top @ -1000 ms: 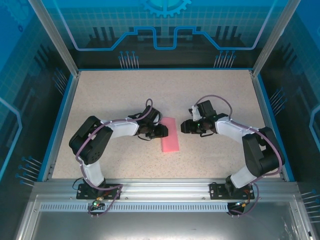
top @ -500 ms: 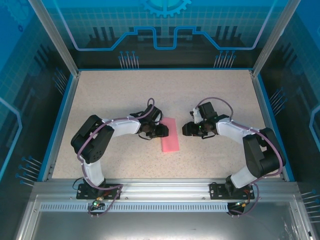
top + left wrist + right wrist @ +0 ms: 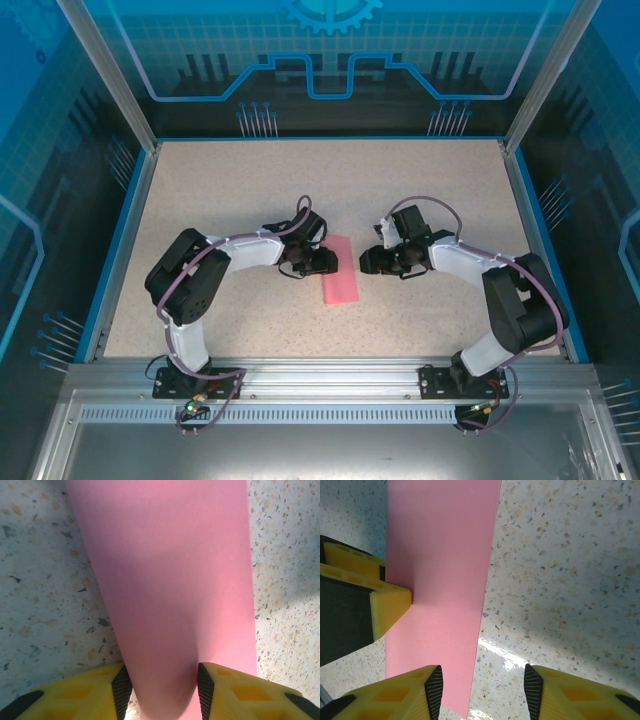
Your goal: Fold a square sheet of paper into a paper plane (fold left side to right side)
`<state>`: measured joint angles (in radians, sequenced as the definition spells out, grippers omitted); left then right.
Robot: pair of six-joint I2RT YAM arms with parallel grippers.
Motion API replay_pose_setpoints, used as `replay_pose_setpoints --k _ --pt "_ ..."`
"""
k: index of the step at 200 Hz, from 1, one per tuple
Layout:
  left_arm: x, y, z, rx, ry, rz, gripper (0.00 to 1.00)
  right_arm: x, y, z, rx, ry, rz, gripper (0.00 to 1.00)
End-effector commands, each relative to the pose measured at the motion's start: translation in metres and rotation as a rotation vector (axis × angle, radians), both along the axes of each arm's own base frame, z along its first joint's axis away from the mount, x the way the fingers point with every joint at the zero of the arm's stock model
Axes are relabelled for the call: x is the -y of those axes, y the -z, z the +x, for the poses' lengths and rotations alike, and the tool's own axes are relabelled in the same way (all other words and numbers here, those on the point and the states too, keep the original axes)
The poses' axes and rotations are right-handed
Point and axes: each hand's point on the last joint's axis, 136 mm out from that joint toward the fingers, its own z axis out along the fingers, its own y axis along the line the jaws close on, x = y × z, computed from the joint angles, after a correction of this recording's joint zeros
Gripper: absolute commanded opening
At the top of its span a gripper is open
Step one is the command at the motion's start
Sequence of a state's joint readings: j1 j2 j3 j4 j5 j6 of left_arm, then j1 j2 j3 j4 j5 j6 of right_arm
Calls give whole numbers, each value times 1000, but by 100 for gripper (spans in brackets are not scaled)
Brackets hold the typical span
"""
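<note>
Right gripper (image 3: 365, 260) edged toward the half-folded square sheet of paper (image 3: 340, 272) mid-frame; both jaws spread, left gripper (image 3: 322, 262) straddling it. Crease pressing likely next.

The pink sheet of paper (image 3: 341, 270) is lying on the speckled tabletop (image 3: 220, 200) around the middle of the table, showing as a long, narrow rectangle. Its long axis is running near to far and leaning slightly, with the far end sitting a little left of the near end. Close up (image 3: 170, 590) its matte surface is looking smooth and uncreased. Its long right edge (image 3: 487, 575) is resting straight against the table.
</note>
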<state>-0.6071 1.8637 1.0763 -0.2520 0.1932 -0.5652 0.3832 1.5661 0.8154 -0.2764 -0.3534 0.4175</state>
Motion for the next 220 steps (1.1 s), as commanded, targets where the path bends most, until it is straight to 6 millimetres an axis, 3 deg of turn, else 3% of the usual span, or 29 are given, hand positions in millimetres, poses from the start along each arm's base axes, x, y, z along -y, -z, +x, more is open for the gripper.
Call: replay_pose_setpoints --k 1,27,69,73,100,178,220 --pt "-17 28 -9 -41 12 121 44 -12 -2 -3 -21 -29 32 49" --pt "-18 29 -10 -43 15 128 44 -26 -2 -4 -56 -46 99 42" --pt "-18 29 -9 -40 13 130 44 -50 13 -9 -137 -77 154 19" --pt "-17 28 -10 -39 15 129 44 -55 6 -1 -115 -81 161 18" --pt "-18 29 -10 -40 15 133 45 -56 17 1 -137 -78 130 17" --pt "-18 25 -9 -32 15 132 45 -40 48 -11 -228 -79 -9 18" --pt "-18 -7 0 39 12 112 51 -33 63 -20 -277 -79 -57 18"
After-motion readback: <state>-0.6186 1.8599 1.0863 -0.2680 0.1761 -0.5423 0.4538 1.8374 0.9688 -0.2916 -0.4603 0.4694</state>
